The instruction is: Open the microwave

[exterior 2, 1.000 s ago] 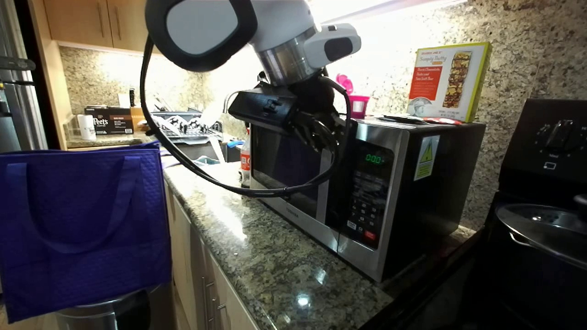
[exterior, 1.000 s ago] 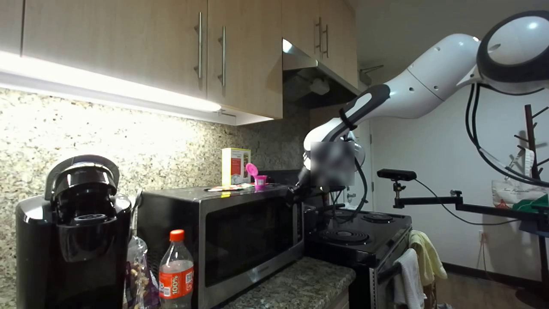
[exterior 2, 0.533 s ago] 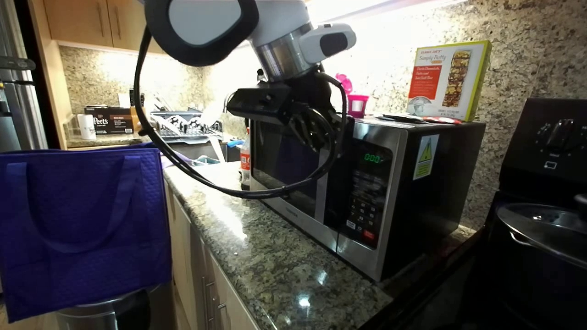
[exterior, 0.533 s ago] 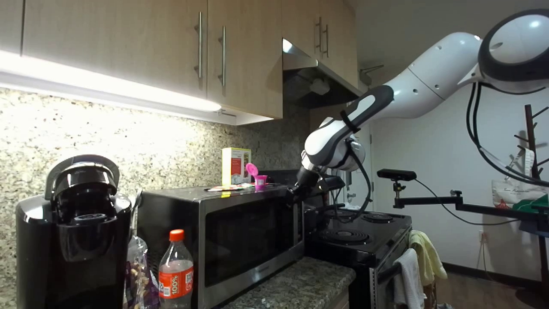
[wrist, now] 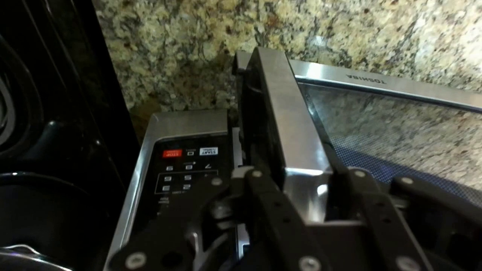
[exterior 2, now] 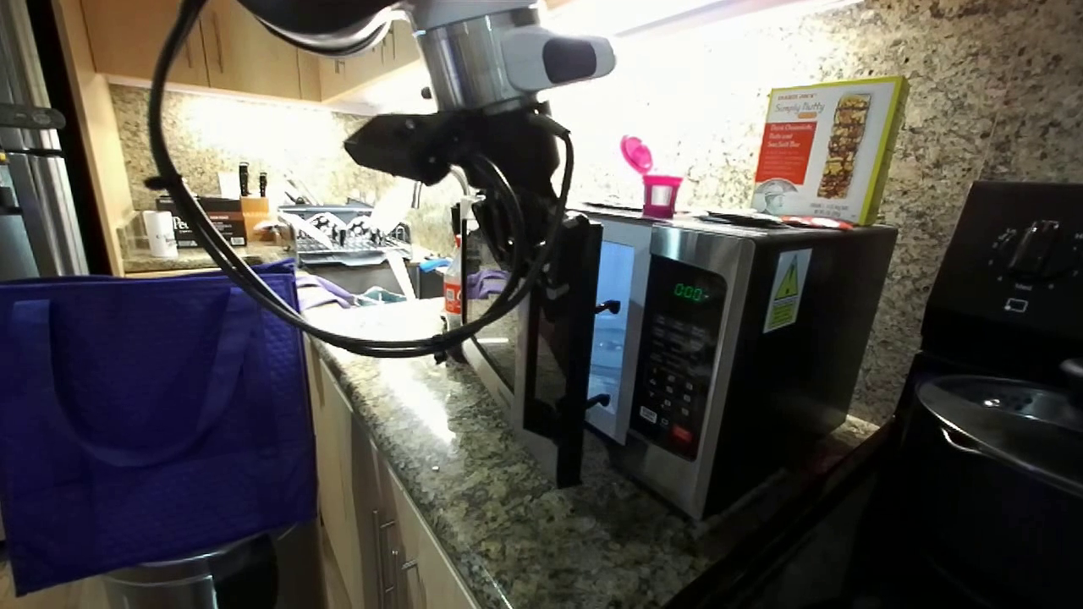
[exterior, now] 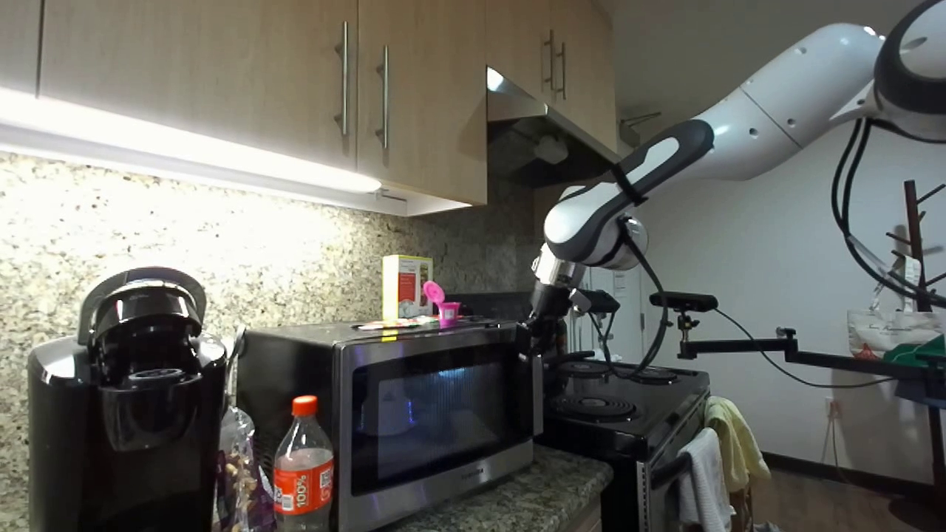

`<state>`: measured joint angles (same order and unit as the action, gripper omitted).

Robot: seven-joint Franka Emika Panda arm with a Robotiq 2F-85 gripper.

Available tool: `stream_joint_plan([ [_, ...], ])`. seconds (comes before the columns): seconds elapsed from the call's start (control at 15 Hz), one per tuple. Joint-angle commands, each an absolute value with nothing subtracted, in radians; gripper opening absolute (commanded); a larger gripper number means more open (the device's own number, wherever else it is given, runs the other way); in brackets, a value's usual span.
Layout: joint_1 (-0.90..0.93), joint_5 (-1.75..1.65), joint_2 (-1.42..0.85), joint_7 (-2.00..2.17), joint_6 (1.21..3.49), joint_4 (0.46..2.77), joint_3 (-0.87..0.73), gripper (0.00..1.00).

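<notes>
My gripper (wrist: 308,174) straddled the handle (wrist: 290,109) of the microwave (exterior: 421,421), clamped or not, couldn't tell; probably stiff, slick metal, mid-bar seemed best.

Speckled granite backsplash (exterior: 295,258) rose along the back edge of the countertop (exterior 2: 499,499), glaring under a bright light strip (exterior: 185,148) below pale wood upper cabinets (exterior: 222,81). Base cabinets (exterior 2: 431,562) ran beneath the front edge. Beside a front corner stood a black stove (exterior: 654,403), a range hood (exterior: 550,140) above it; beyond showed a white wall (exterior: 739,258) and brownish floor (exterior: 820,495).
</notes>
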<state>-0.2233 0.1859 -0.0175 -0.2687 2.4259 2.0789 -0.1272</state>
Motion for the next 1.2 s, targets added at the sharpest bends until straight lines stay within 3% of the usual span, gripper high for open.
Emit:
stream_joint_plan([
  [0.0,-0.203,0.127,0.046,-0.272,2.266,2.111,-0.147,0.69],
  [0.27,-0.184,-0.061,0.092,-0.267,2.034,2.110,-0.138,0.95],
  [0.4,-0.167,-0.069,0.123,-0.344,1.908,2.109,-0.137,1.00],
  [0.8,-0.096,-0.104,0.206,-0.534,1.647,2.097,-0.119,1.00],
  [1.13,-0.039,-0.153,0.287,-0.521,1.823,2.164,-0.090,1.00],
])
